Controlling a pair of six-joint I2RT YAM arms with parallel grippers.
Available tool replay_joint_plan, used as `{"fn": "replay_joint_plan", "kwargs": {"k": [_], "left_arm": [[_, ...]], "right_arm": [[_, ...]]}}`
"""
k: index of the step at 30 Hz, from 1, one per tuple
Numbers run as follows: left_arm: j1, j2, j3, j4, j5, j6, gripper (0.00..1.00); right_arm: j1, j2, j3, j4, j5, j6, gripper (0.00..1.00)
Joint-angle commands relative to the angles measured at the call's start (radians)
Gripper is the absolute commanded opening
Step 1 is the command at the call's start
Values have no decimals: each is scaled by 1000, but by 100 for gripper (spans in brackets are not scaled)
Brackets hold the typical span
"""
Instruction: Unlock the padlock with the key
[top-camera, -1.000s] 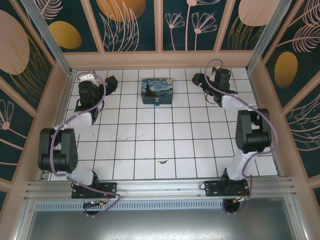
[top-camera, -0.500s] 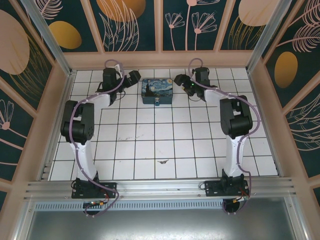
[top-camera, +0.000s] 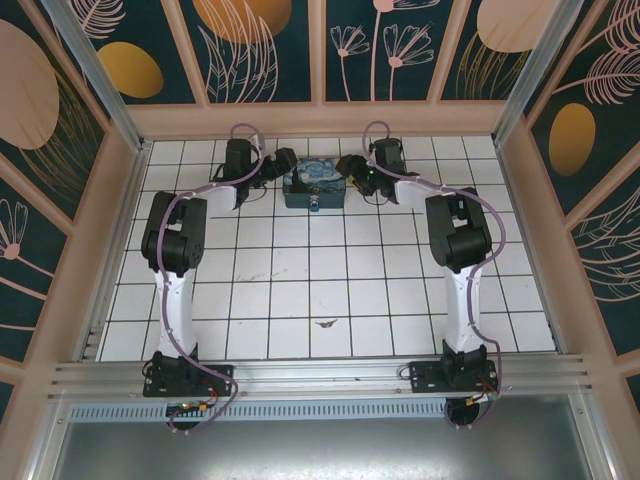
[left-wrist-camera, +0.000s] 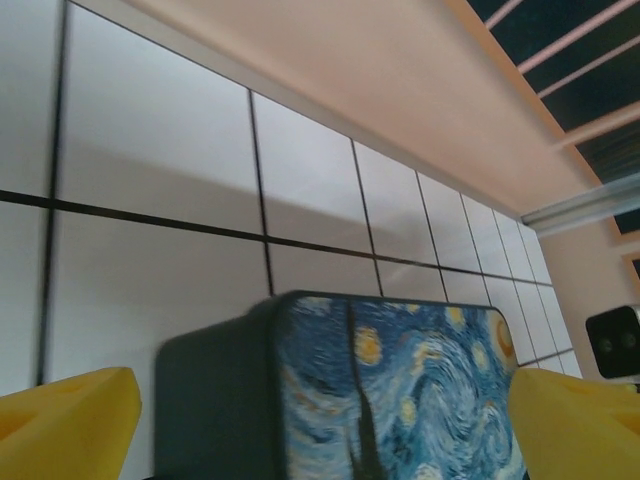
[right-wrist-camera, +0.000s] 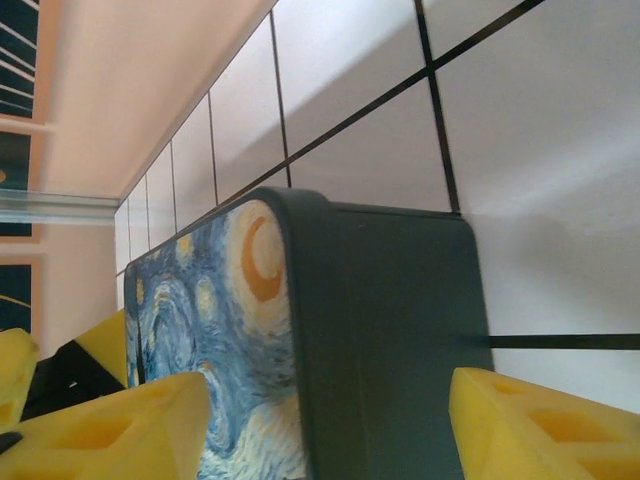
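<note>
Left end effector (top-camera: 282, 166) is recorded at the left short edge of the painted box (top-camera: 314, 183), fingers spread wide. In the left wrist view its yellow fingertips (left-wrist-camera: 68, 428) are set at either side of the frame, with the box's dark side wall and painted lid between them. Right end effector (top-camera: 351, 168) is found at the opposite short edge, likewise spread. Its yellow pads (right-wrist-camera: 545, 428) straddle the rounded box corner in the right wrist view. Nothing is pinched by either one, and contact with the box cannot be judged. The box is placed on the tiled desk (top-camera: 290, 290) at the far middle, with a strip of bare tile left between it and the back wall (top-camera: 320, 118). The padlock (top-camera: 315, 207) is noted at the box's near face, too small for its shackle to be read. A dark worn mark is seen on the near-middle tiles, well apart from the box and from both end effectors, with open tile on every side. Both arms are stretched forward along the outer columns, so the centre tiles are left open.
</note>
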Motion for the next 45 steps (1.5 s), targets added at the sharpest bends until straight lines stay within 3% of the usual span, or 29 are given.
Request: {"fn": "replay_joint_plan", "kwargs": {"k": [1,4,8,10,25,30,37,41,43,45], "left_arm": [[-34,8,21,1,33,-19,94],[-55,-14,-15,14,29,-21,94],[-72,-60,-78,45,23,-28,94],[-80,-89,-118,61,21,-34,93],[-230,-409,-549,211,-93,-121,93],[-276,-500,-672,240,-161,-147,94],[-276,-491,-703,223,-218,-132,97],[-277,-501,-694,190,-274,-79,99],[-276,-523,-690,179,-293,-51,99],[-276,-556,-678,137,-316,-19,99]], "right_arm": [[12,4,17,10,-15,14,61],[18,-10,0,14,-17,13,52],[28,-34,-38,22,-30,12,34],[38,-62,-78,35,-28,13,31],[145,-401,-548,131,78,55,31],[176,-487,-651,149,122,80,36],[190,-474,-673,150,149,85,49],[186,-508,-675,121,183,58,67],[181,-552,-680,97,211,36,81],[172,-602,-679,62,234,9,87]]}}
